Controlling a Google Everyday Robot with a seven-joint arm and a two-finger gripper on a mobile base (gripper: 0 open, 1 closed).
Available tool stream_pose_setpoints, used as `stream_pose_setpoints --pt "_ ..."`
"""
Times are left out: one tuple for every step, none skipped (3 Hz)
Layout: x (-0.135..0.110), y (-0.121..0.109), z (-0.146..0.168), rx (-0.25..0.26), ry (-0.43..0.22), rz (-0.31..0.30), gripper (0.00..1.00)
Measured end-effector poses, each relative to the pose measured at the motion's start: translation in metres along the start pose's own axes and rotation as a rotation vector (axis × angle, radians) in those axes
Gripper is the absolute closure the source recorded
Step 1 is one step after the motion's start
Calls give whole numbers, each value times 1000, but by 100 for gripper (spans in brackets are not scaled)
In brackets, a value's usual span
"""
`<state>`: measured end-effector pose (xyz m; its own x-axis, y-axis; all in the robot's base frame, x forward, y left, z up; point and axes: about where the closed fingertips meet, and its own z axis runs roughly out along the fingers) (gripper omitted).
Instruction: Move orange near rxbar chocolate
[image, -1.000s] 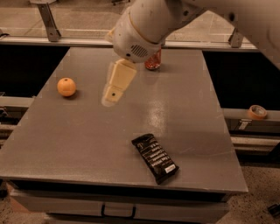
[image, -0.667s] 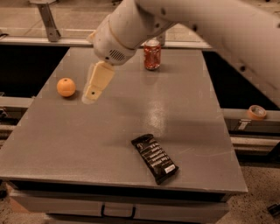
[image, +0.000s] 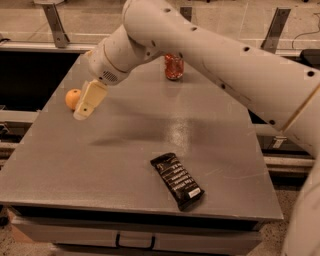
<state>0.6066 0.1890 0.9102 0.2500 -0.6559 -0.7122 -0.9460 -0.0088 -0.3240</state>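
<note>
The orange (image: 72, 98) is a small round fruit on the left part of the grey table (image: 150, 135). My gripper (image: 85, 111) hangs from the white arm, its cream fingers pointing down right beside the orange, partly covering its right side. The rxbar chocolate (image: 177, 180), a flat black wrapper with white lettering, lies near the table's front edge, right of the middle, far from the orange.
A red soda can (image: 173, 67) stands at the back of the table, partly behind the arm. The table's left edge is close to the orange. A drawer handle (image: 134, 242) shows below the front edge.
My arm has swung left across the table, bringing the gripper from the middle to right next to the orange. The orange, bar and can have not moved.
</note>
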Motion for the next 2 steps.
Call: stream_pose_setpoints --pt "6 -9 31 0 -20 54 0" --pt "12 -13 58 -11 -28 118 0"
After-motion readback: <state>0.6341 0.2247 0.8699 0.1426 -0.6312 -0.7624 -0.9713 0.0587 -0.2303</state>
